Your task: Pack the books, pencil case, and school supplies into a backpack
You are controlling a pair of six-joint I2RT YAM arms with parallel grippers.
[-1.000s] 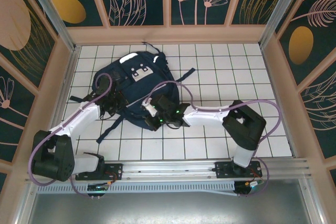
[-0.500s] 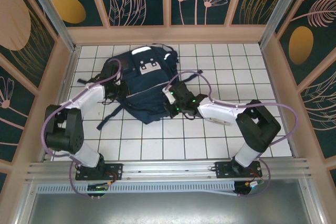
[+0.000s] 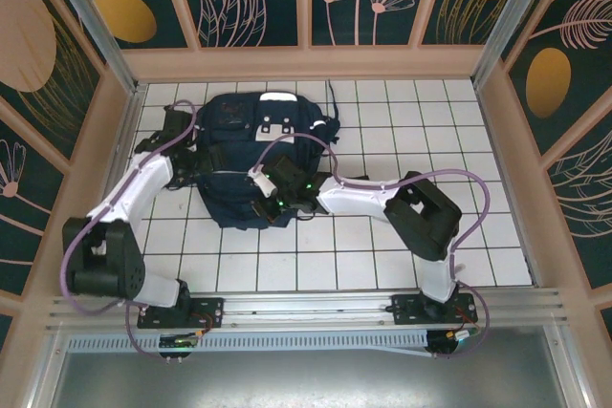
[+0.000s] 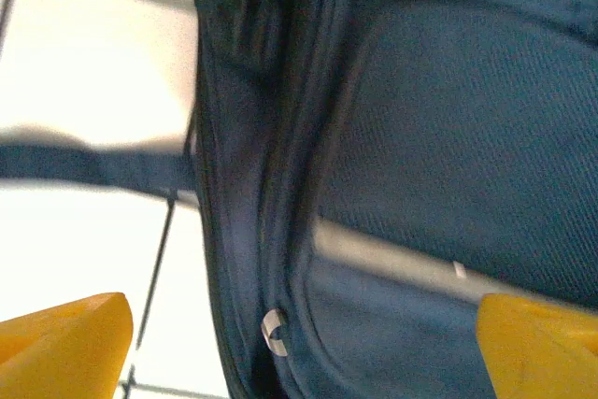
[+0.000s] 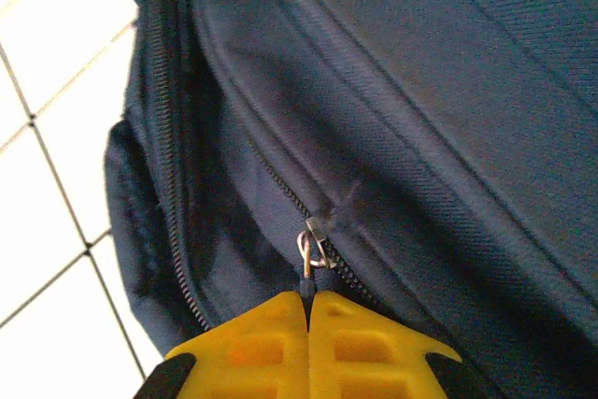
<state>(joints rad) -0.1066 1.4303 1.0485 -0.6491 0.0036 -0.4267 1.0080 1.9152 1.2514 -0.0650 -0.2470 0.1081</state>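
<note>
The dark navy backpack [image 3: 239, 155] lies flat on the white tiles, with its white patches toward the back wall. My left gripper [image 3: 191, 152] is at its left side and stands wide open; the yellow fingertips [image 4: 65, 343] straddle a zipper seam and a small metal ring [image 4: 273, 332] without touching them. My right gripper [image 3: 273, 196] is over the bag's near half, shut on the zipper pull [image 5: 308, 263] just below the slider [image 5: 318, 231], with its tips [image 5: 308, 304] pressed together. The books, pencil case and school supplies are hidden.
Black straps [image 3: 158, 145] trail off the backpack's left side, and one crosses the tiles [image 4: 93, 167]. Wooden walls [image 3: 306, 62] enclose the tiled floor [image 3: 430, 131]. Free tiles lie to the right and in front of the bag.
The left gripper has opened and let go of the backpack's left side. The backpack has swung round to lie squarer. The right gripper, still shut on the zipper pull, has moved left.
</note>
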